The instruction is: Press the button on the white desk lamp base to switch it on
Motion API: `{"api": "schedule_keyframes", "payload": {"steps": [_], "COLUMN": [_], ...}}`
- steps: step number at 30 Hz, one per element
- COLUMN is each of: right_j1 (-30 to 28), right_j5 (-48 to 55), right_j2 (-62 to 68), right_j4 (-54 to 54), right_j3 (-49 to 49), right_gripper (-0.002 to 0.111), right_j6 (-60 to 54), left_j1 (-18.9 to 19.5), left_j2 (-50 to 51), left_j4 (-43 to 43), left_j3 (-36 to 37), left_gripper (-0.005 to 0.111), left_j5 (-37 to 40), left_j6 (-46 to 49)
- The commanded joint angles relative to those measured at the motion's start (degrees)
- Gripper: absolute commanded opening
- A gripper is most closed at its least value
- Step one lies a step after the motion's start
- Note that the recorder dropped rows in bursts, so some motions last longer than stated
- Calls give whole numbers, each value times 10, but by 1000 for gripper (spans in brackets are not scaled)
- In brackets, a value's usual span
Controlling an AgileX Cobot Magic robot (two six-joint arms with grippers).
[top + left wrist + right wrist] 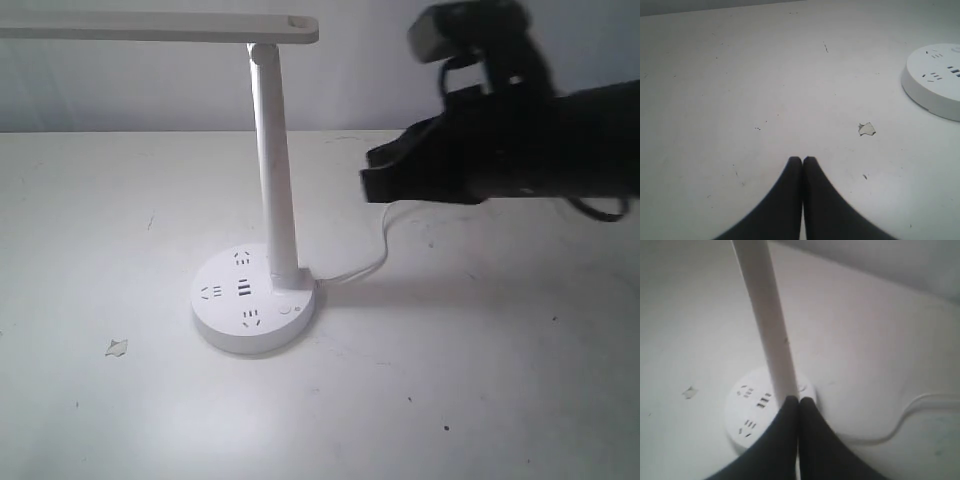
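Note:
The white desk lamp base (235,315) sits on the white table, a round disc with dark socket slots and a tall white stem (275,170). Its small round button (291,309) lies at the front right of the disc, beside the stem's foot. My right gripper (368,178) hangs shut in the air, right of the stem and well above the base. In the right wrist view its joined tips (799,399) point just short of the button (801,388) on the base (747,412). The left gripper (802,159) is shut with nothing in it, well above bare table, away from the base (935,85).
A white power cable (375,262) runs from the base toward the back right, under my right arm. A small torn scrap (117,348) lies on the table left of the base. The lamp's flat head (160,28) spans the top left.

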Motion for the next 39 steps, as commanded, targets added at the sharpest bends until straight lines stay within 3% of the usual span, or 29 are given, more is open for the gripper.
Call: {"api": "schedule_keyframes", "payload": {"steps": [1, 7, 20, 23, 24, 25, 27, 33, 35, 36, 39], "right_j1": [-2, -2, -2, -2, -2, -2, -2, -2, -2, -2, -10], "right_j5": [-93, -139, -137, -132, -129, -129, -129, -128, -106, -47, -69], "right_j2": [-179, -344, -585, -595, -595, -595, -595, -597, -597, -597, -604], "right_j4": [-47, -48, -40, -182, -278, -462, -597, -572, -572, -572, -571], "right_j3": [97, 158, 160, 188, 202, 235, 290, 485, 491, 491, 491], "right_gripper": [0, 0, 0, 0, 0, 0, 0, 0, 0, 0, 0], "right_j6": [1, 1, 9, 133, 228, 439, 562, 513, 513, 514, 514], "left_j1": [1, 1, 1, 1, 1, 1, 1, 1, 1, 1, 1], "left_j2": [3, 3, 3, 3, 3, 3, 3, 3, 3, 3, 3], "left_j4": [-3, -3, -3, -3, -3, -3, -3, -3, -3, -3, -3], "left_j3": [1, 1, 1, 1, 1, 1, 1, 1, 1, 1, 1], "left_gripper": [0, 0, 0, 0, 0, 0, 0, 0, 0, 0, 0], "left_j5": [0, 0, 0, 0, 0, 0, 0, 0, 0, 0, 0], "left_j6": [0, 0, 0, 0, 0, 0, 0, 0, 0, 0, 0]}}
